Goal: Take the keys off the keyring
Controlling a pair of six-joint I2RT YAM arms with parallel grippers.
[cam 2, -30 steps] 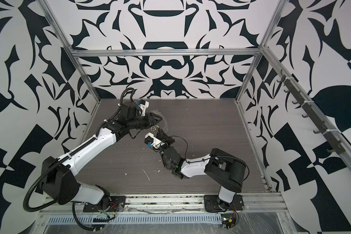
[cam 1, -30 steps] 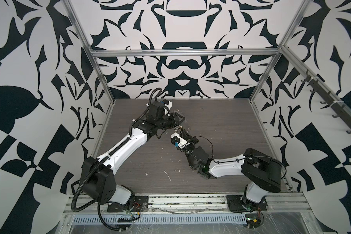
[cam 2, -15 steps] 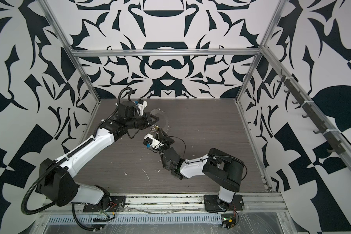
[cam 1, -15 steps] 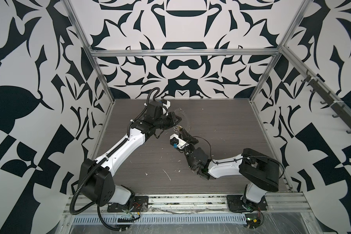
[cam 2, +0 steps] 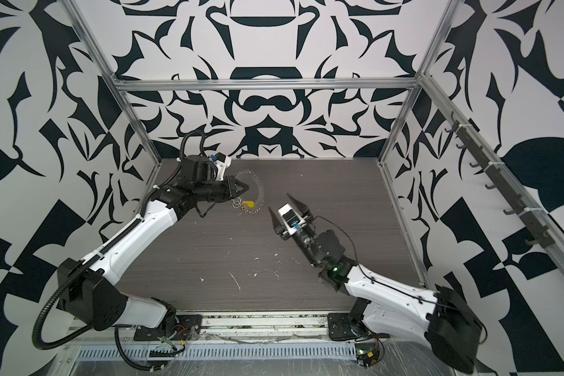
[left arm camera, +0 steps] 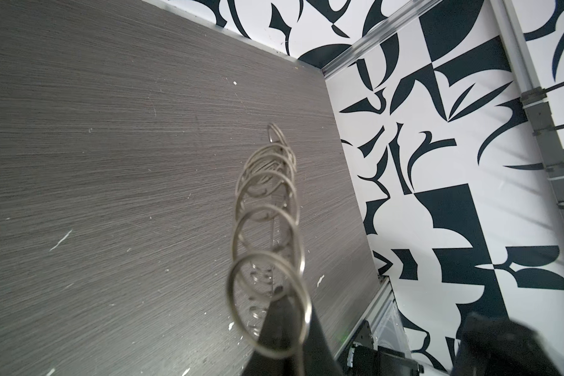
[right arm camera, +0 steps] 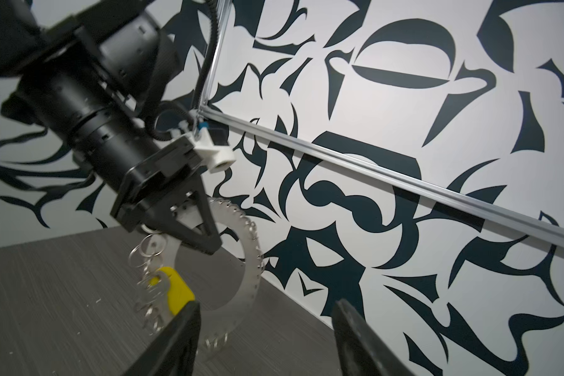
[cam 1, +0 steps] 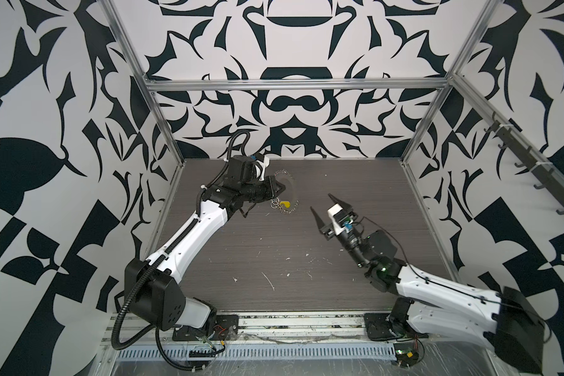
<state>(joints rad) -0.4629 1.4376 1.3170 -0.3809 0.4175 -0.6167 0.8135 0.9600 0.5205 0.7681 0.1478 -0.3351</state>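
Near the middle of the desk (cam 1: 274, 254), toward the far edge, the left pincer (cam 1: 282, 188) is clamped tight on the grey keyring (cam 1: 293, 195), while the right pincer (cam 1: 320, 201) hangs near, jaws spread wide and empty. The yellow-headed key (cam 1: 285, 204) dangles from the keyring's rim.

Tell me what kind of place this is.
Most likely a robot test cell in a lab: left arm and right arm bolted to a rail, an aluminium frame carrying black-and-white patterned walls, a scuffed wood-grain tabletop.
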